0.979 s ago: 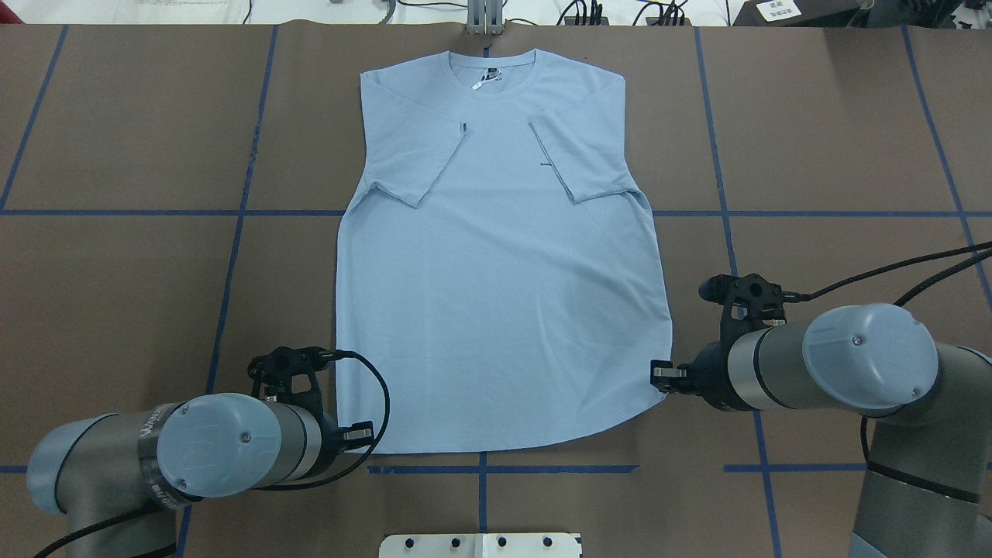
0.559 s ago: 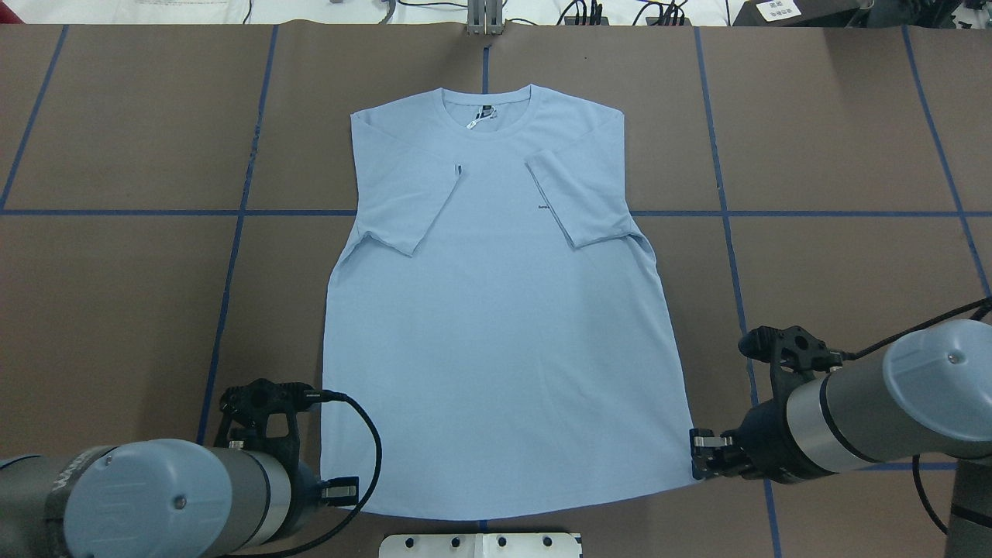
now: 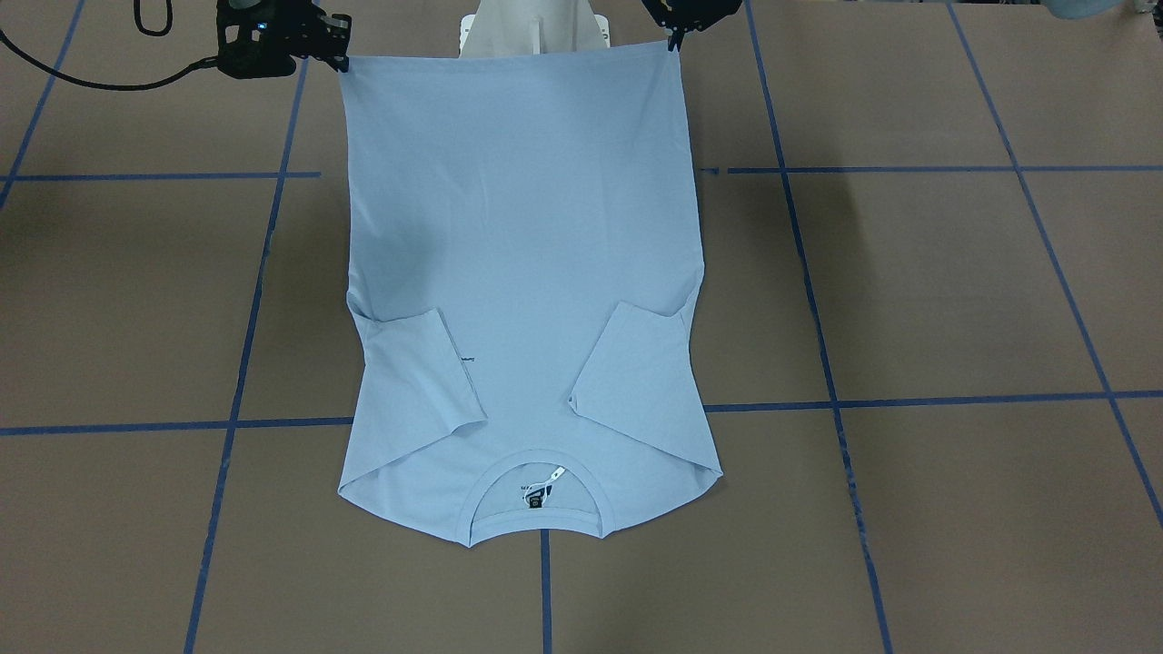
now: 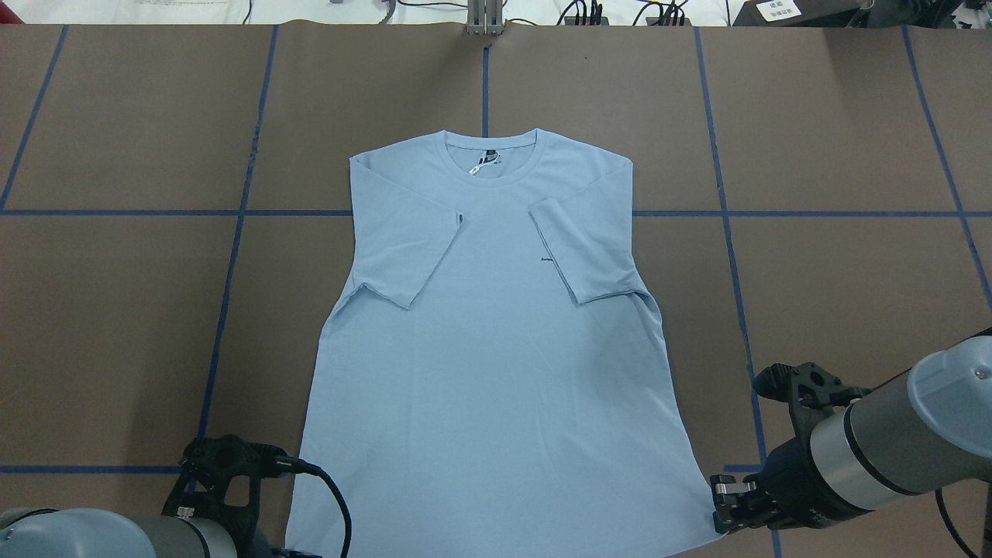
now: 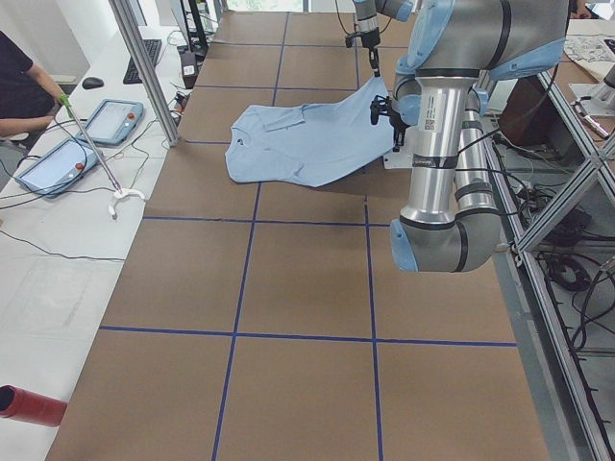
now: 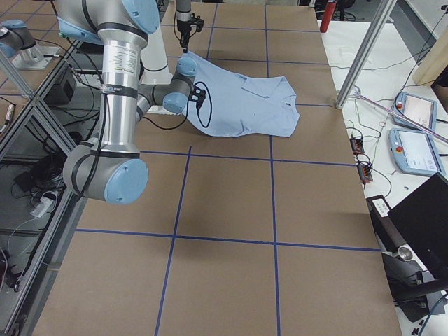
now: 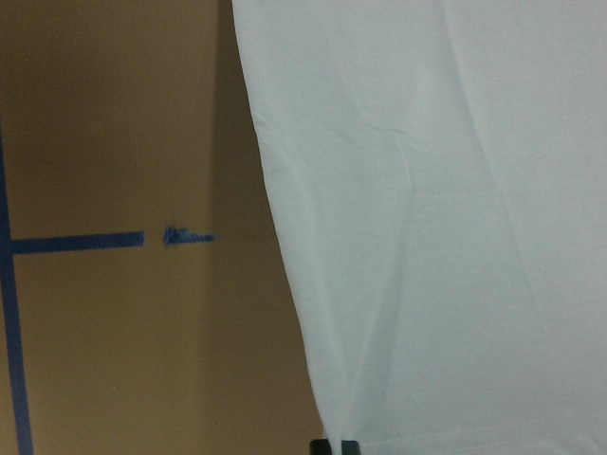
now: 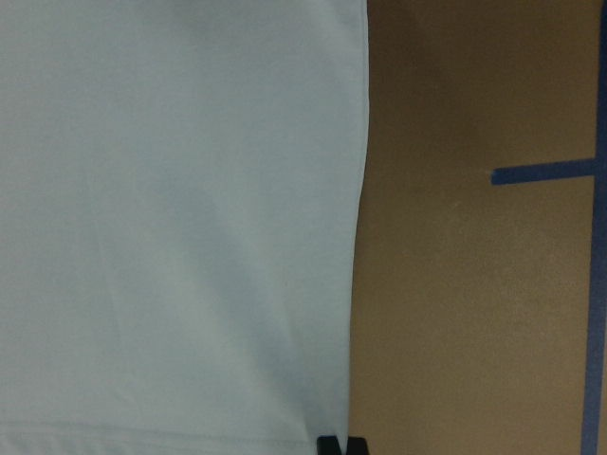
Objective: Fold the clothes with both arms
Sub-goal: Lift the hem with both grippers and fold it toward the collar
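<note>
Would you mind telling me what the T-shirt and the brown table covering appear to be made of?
T-shirt: soft matte knit fabric, probably cotton; it drapes, creases gently and has a stitched hem. Table covering: flat matte brown sheet, perhaps paper or card; I cannot tell which. Its blue lines look like tape.

Brown table (image 4: 116, 325) w/ blue tape grid (image 4: 155, 211). Cables (image 4: 581, 12) past table's far edge. Two pendants (image 5: 113, 120) and red cylinder (image 5: 29, 405) beside table.
</note>
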